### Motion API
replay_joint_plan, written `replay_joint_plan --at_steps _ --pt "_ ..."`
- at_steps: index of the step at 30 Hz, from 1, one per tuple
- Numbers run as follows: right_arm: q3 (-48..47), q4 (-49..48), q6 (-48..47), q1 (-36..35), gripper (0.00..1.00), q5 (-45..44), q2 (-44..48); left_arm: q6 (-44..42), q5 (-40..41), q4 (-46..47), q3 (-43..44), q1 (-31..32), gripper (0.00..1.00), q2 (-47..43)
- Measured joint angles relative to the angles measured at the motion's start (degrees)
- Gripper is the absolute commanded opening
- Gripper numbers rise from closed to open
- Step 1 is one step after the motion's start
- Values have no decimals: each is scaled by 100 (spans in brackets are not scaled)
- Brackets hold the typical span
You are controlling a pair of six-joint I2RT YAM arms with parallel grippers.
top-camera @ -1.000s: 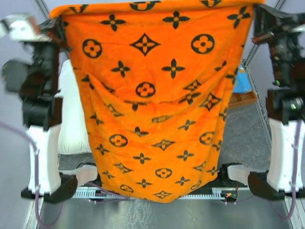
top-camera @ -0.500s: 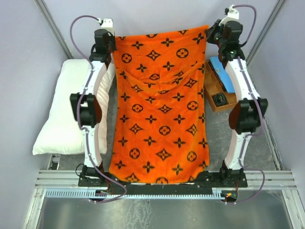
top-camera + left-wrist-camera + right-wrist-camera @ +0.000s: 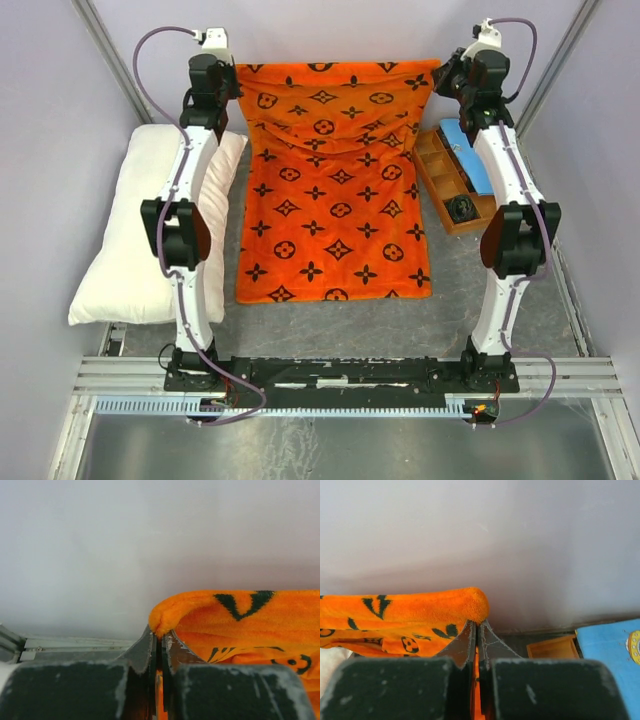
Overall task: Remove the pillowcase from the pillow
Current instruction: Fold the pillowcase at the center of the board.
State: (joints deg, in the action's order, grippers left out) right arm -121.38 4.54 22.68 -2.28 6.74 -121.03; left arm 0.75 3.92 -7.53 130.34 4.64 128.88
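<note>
The orange pillowcase with black motifs lies spread over the middle of the table, its far edge held up at the back wall. My left gripper is shut on its far left corner. At the far right corner my right gripper is shut on the fabric. In both wrist views the cloth is pinched between closed jaws. The white pillow lies bare along the left side of the table, apart from the pillowcase and partly under the left arm.
A wooden tray with compartments stands at the right, with a light-blue cloth on its far side and a small dark round thing in it. Grey walls close in the back and sides. Both arms stretch far forward.
Both grippers have carried the pillowcase away from the camera to the back of the table. The cloth, hanging high before, now lies flatter, and its near edge has drawn away from the arm bases.
</note>
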Motion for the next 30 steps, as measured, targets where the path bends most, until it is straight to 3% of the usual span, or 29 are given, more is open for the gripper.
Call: replay_joint_plan --at_steps 4,10,14,17,23,30 --pt "1169 -251 9 22 1 103 872 2 0 111 -1049 0 3 -831" --pt "3589 -562 264 17 1 203 2798 358 210 254 -4092 50 3 -2761" --pt "5416 -1086 975 13 1 107 4094 981 302 170 -5783 120 3 -3950" --pt "6546 -1054 1622 15 1 24 4631 1429 363 -208 -6378 127 3 -4393" --pt "8426 -452 2437 15 1 -55 5058 2317 302 -846 -7886 122 3 -5128" --pt "8581 57 2686 -24 1 33 4236 3250 175 -1067 -8588 118 3 -4592"
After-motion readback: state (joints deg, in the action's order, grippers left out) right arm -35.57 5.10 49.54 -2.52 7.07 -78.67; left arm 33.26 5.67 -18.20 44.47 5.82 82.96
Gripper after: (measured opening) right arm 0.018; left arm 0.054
